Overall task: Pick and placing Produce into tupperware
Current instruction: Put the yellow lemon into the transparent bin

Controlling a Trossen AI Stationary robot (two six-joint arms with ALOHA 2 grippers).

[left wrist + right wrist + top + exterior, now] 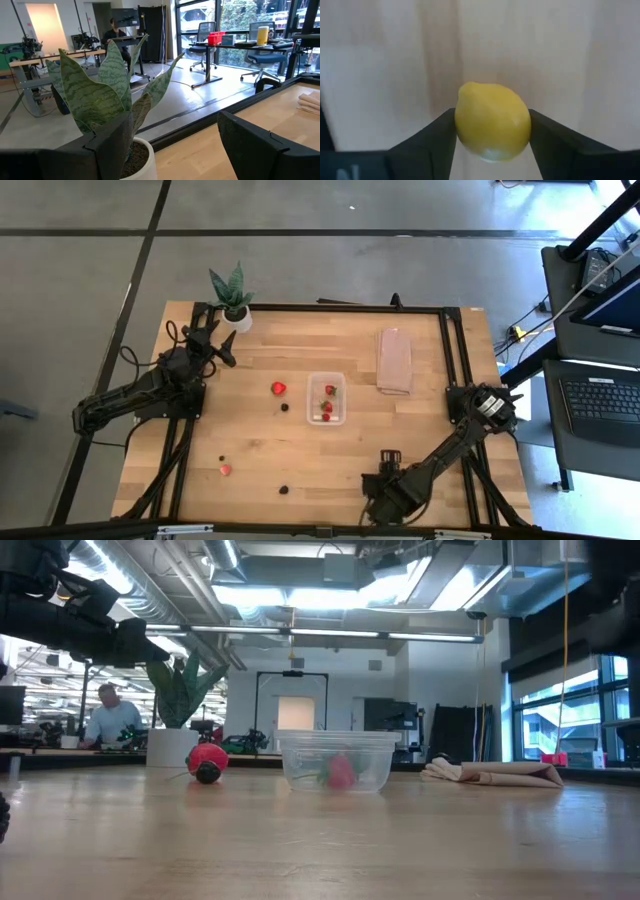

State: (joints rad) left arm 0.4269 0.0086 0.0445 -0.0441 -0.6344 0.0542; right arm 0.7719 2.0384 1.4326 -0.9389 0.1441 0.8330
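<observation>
- The wooden bench (260, 380) is bounded by a dark metal frame, and most of its surface is left bare, so open room is available between the near edge and the container at the centre.
- The right arm is stretched toward the near edge of the bench, where the right pincer (492, 131) is seen closed partway on the yellow lemon (492, 121), one dark finger pressed to each side; the grip is judged to be taken across the fruit's middle so that it is kept from rolling out.
- The left arm is parked at the far left corner, with the left pincer (172, 142) held wide open and empty just beside the potted snake plant (232, 295), well out of the working path.
- The folded pinkish cloth-like piece (394, 360) is laid to the right of the container, apart from it.
- The clear tupperware (327, 399) is set upright near the bench centre, with strawberries already inside.
- A loose strawberry (278, 388) and a dark berry (285, 407) are found just left of the container; a pinkish piece (225, 470) and further dark berries are scattered toward the near left.
</observation>
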